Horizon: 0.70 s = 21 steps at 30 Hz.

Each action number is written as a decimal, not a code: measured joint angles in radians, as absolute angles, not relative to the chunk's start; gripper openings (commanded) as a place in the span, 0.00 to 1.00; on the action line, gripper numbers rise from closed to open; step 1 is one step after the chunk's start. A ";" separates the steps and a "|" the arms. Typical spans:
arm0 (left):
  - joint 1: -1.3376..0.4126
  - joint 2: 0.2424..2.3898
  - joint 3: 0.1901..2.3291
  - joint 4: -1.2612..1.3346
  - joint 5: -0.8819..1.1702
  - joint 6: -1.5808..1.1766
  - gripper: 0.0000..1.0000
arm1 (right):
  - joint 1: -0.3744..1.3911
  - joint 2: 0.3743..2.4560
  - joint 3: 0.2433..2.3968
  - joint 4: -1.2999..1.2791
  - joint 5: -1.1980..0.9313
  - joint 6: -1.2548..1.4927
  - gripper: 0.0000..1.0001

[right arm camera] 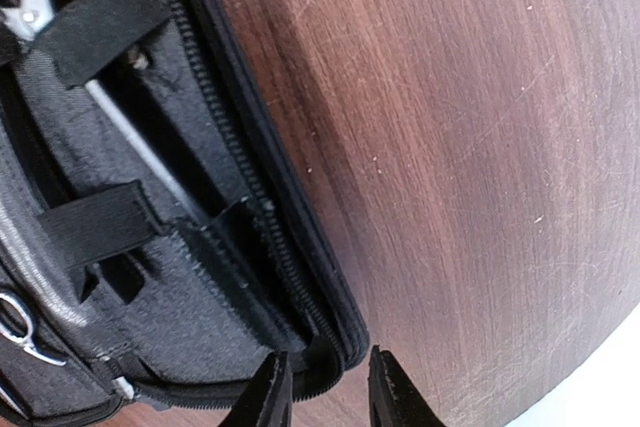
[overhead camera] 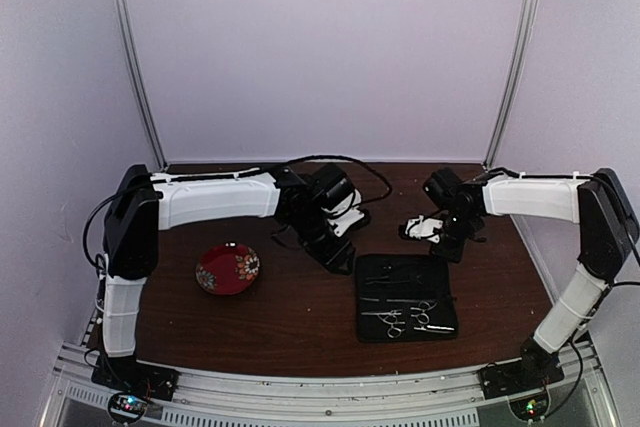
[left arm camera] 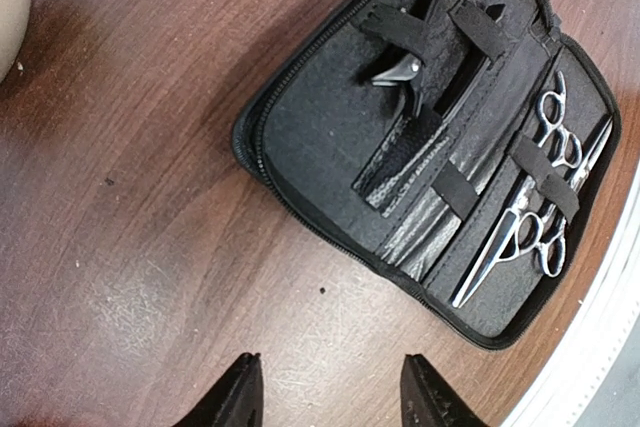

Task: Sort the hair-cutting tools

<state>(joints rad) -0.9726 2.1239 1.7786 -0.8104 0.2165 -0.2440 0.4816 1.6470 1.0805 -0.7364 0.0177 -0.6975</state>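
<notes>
- The left gripper (left arm camera: pixel 335 402) is seen at the bottom edge of its wrist view. Its jaws are spread wide, and only bare table (left arm camera: pixel 150 197) shows between them.
- The right gripper (right arm camera: pixel 325 387) is narrowed about the zipped rim of the open case (left arm camera: pixel 320 137). The rim lies between its fingers but is not pinched.
- Two silver scissors are found strapped in the right part of the case: the upper scissors (left arm camera: pixel 553 127) and the lower scissors (left arm camera: pixel 525 237).
- From the left claw, the scissors lie up and to the right, across the width of the case and well apart from the fingertips.
- Their long axes are seen running diagonally, from lower left to upper right of the left wrist view. In the top view they lie roughly across the frame.
- A dark tool with a silver part (left arm camera: pixel 405 72) is held under the upper straps; its kind cannot be told.
- The left arm is judged free to reach, and the right is empty too, at the rim.
- The red plate (overhead camera: pixel 227 268) is seen at the left of the top view, well apart from the case.
</notes>
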 measured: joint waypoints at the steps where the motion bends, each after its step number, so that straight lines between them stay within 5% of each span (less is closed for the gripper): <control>1: -0.973 2.124 1.779 -0.810 0.217 -0.245 0.50 | 0.482 1.652 1.081 -0.733 0.022 -0.700 0.25; 12: -0.973 2.124 1.751 -0.779 0.226 -0.257 0.50 | 0.482 1.720 1.081 -0.702 0.051 -0.710 0.04; 18: -0.973 2.124 1.743 -0.774 0.229 -0.258 0.50 | 0.481 1.721 1.081 -0.697 0.056 -0.712 0.05; 21: -0.973 2.124 1.743 -0.768 0.230 -0.258 0.50 | 0.481 1.717 1.081 -0.698 0.060 -0.713 0.15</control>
